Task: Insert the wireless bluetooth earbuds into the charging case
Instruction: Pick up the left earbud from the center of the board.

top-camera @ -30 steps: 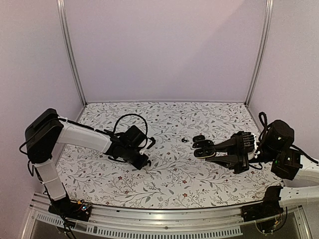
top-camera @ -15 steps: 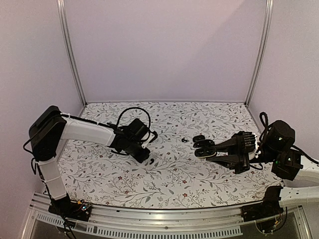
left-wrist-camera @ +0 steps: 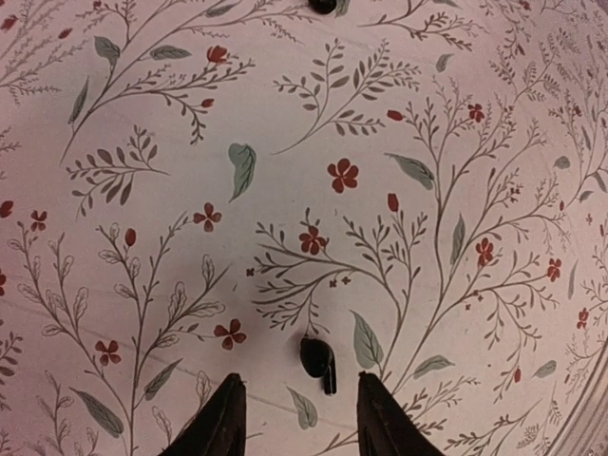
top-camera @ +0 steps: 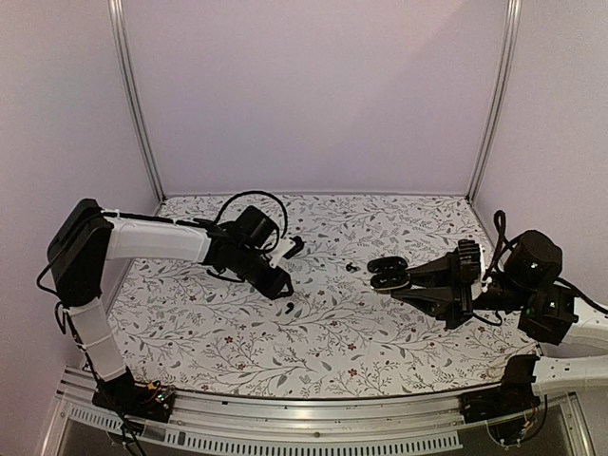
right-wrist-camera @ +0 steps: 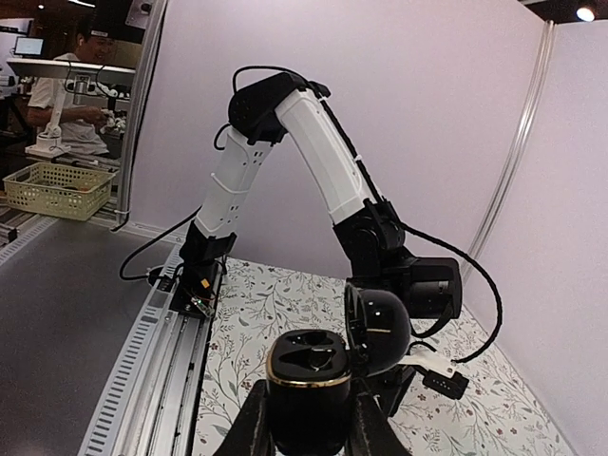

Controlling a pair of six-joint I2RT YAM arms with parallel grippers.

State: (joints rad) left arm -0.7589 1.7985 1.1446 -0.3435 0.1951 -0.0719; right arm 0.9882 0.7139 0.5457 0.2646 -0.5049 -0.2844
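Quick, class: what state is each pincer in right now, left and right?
Left pincer: open, holding nothing; an earbud lies just ahead of its fingertips.
Right pincer: shut on the charging case, whose lid is open.

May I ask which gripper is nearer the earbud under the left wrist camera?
Left: the left gripper hovers above the earbud; the right gripper, holding the case, is well apart.

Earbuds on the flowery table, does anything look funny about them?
Yes: one earbud lies loose before the open left gripper, a second earbud sits apart, while the open charging case in the right gripper looks empty.
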